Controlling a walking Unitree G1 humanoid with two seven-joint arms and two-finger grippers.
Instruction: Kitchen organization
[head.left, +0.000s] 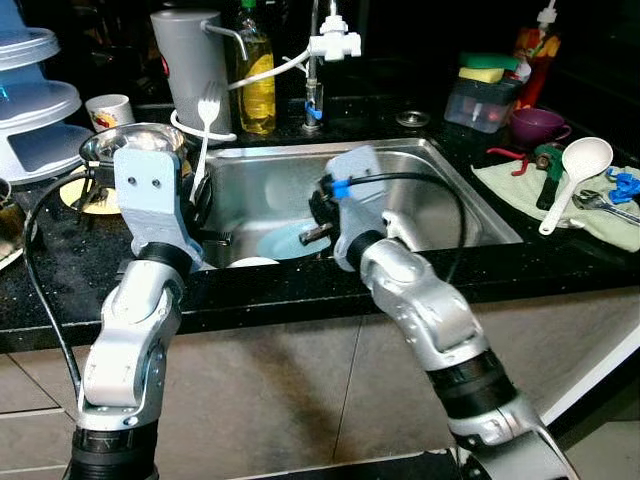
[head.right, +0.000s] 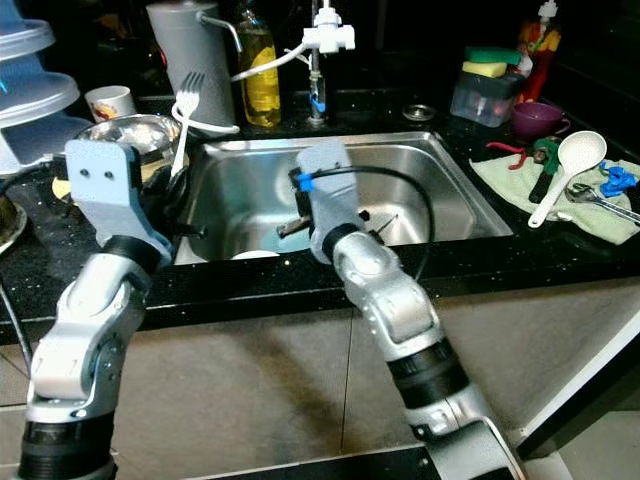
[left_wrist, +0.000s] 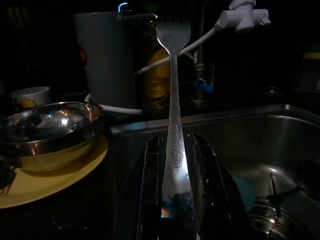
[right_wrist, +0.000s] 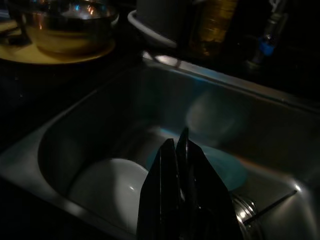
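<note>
- The stainless sink (head.left: 470, 215) is the landmark: it holds a teal plate (head.left: 290, 242) and a white bowl (right_wrist: 112, 187) on its floor, with the faucet (head.left: 318, 60) at its back rim.
- Left of the sink, a steel bowl (left_wrist: 47, 127) sits on a yellow plate (left_wrist: 30, 187), close by the left arm; a careless swing toward the counter could knock it, in my judgement.
- The right gripper (right_wrist: 176, 165) hangs over the basin above the teal plate, its fingers pressed together with nothing between them.
- The left gripper (left_wrist: 176, 155) is at the sink's left rim, clamped on the lower handle of the fork (left_wrist: 173, 95).
- The fork stands upright, tines up, most of its length above the fingers. The grip is low on a smooth handle, so the fork may pivot or slip and drop into the sink onto the dishes.
</note>
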